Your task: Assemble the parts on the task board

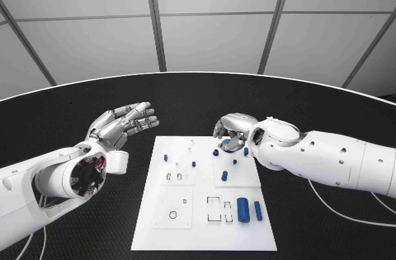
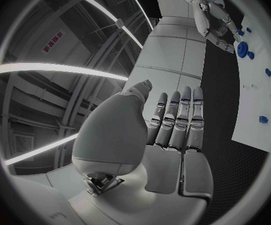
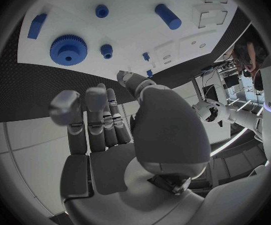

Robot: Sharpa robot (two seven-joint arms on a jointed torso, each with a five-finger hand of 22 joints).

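1. Head view: I've got the right hand (image 1: 233, 129) hovering over the upper right of the task board (image 1: 206, 237), holding nothing as far as I can tell, probably lining up on the gear below it. The large blue cylinder (image 1: 242, 209) sits at the lower right.
2. Left wrist view: the left hand (image 2: 173, 135) is flat and empty off the board, parked out of the way I'd say.
3. Right wrist view: fingers apart, nothing held; blue gear (image 3: 68, 49) at the upper left.

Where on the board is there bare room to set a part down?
The task board is bare along its near edge, below the large blue cylinder, and down its left margin. It is crowded at the far right, where the right hand hangs over the blue gear and small pegs.
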